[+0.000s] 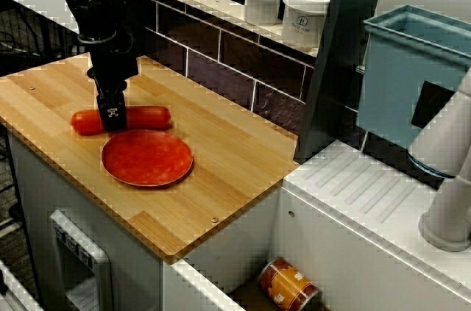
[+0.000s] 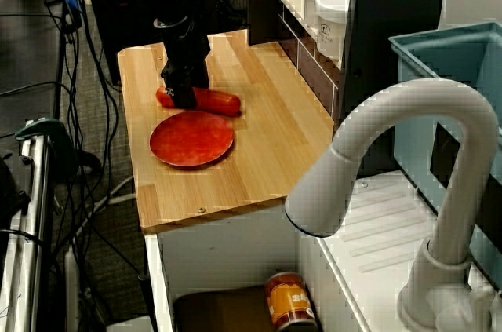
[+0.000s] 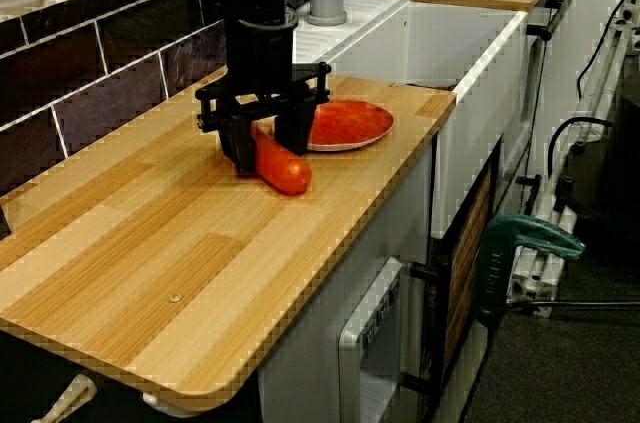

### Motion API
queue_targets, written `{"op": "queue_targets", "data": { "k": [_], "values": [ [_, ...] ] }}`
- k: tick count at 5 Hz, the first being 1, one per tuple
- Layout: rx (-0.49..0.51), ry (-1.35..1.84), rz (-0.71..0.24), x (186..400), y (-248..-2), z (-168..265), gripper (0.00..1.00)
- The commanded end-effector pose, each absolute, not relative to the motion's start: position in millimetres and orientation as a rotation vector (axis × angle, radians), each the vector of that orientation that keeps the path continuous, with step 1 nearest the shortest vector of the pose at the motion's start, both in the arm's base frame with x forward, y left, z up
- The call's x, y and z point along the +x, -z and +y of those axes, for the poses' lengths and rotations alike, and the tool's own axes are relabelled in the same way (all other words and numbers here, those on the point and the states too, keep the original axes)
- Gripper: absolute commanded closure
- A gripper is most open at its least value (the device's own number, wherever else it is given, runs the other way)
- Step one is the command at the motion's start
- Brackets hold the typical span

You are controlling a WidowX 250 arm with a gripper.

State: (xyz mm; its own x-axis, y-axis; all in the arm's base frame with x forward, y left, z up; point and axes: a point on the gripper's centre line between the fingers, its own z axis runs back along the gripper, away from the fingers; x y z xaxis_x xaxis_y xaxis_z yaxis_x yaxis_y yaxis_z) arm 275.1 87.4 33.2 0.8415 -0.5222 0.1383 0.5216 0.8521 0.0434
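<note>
The black pincer stands upright over a red sausage that lies flat on the wooden counter. Its jaws come down on either side of the sausage, just off its middle. The gap between them looks about as wide as the sausage. Whether they already press on the skin or only straddle it I cannot tell, even from the low side view. A red plate sits just beside the pincer, its rim close to the sausage but apart from it. For a sound hold, I judge the jaws should sit square across the sausage and low enough to catch its widest part. They should squeeze gently, since an off-centre grip on a round, smooth thing lets the long end sag or roll.
</note>
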Motion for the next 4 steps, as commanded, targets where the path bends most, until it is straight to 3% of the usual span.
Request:
{"op": "queue_targets", "data": {
  "k": [1, 4],
  "values": [
    [0.027, 0.537, -0.176, 278.6, -42.7, 96.7, 1.0],
    [-0.077, 0.662, -0.223, 276.8, -107.4, 81.2, 1.0]
  ]
}}
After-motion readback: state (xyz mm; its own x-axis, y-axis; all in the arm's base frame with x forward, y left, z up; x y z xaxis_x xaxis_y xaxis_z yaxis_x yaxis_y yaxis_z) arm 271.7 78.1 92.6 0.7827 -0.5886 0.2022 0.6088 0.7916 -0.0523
